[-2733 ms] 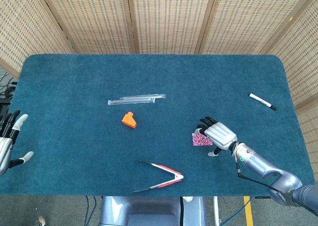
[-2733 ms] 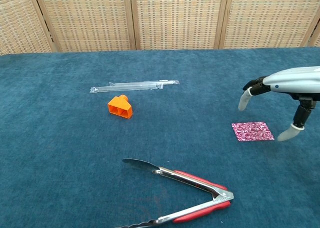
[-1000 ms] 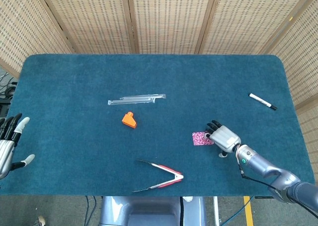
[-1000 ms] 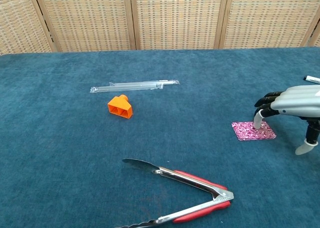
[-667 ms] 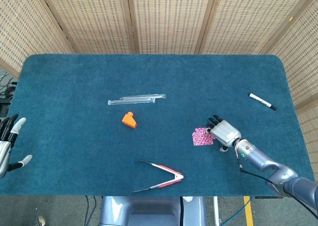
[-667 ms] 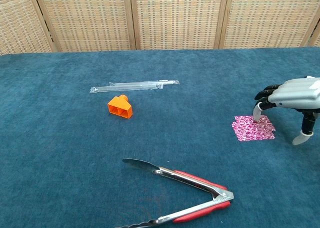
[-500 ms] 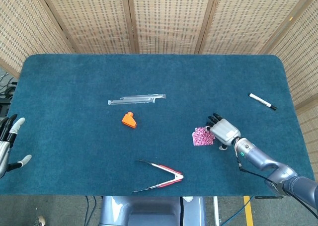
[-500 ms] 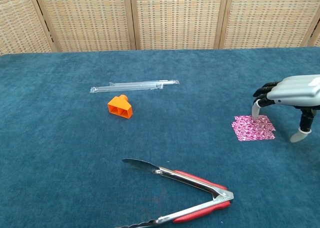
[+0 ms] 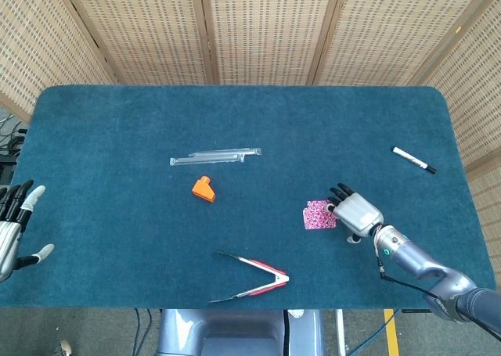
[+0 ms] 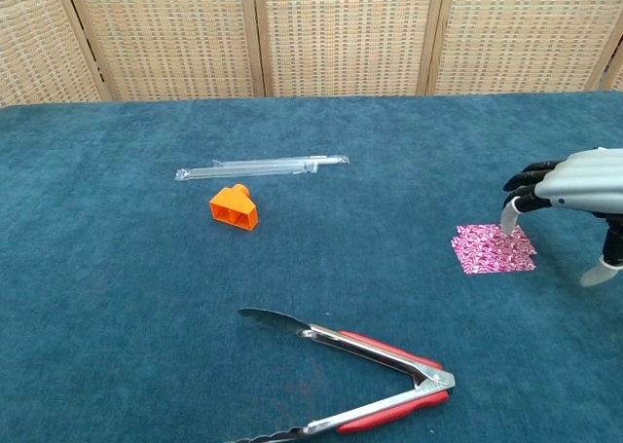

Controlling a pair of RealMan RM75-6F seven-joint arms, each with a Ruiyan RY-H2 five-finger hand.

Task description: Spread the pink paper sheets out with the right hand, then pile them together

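Note:
The pink patterned paper sheets (image 9: 318, 214) (image 10: 493, 248) lie in a small, slightly skewed stack on the blue table, right of centre. My right hand (image 9: 357, 213) (image 10: 574, 186) hovers palm-down at the stack's right edge, fingers spread and angled down, one fingertip (image 10: 508, 216) at the far right corner of the paper; contact is unclear. It holds nothing. My left hand (image 9: 14, 224) stays open at the table's left edge, far from the paper, seen only in the head view.
Red-handled metal tongs (image 9: 254, 278) (image 10: 362, 377) lie near the front edge. An orange plastic piece (image 9: 203, 188) (image 10: 234, 207) and a clear plastic strip (image 9: 215, 156) (image 10: 261, 166) sit left of centre. A black-and-white marker (image 9: 413, 160) lies at the right.
My right hand came down onto the pink stack, nudged the sheets so they fanned and turned slightly, then drew back to the right edge. The left hand shifted only slightly.

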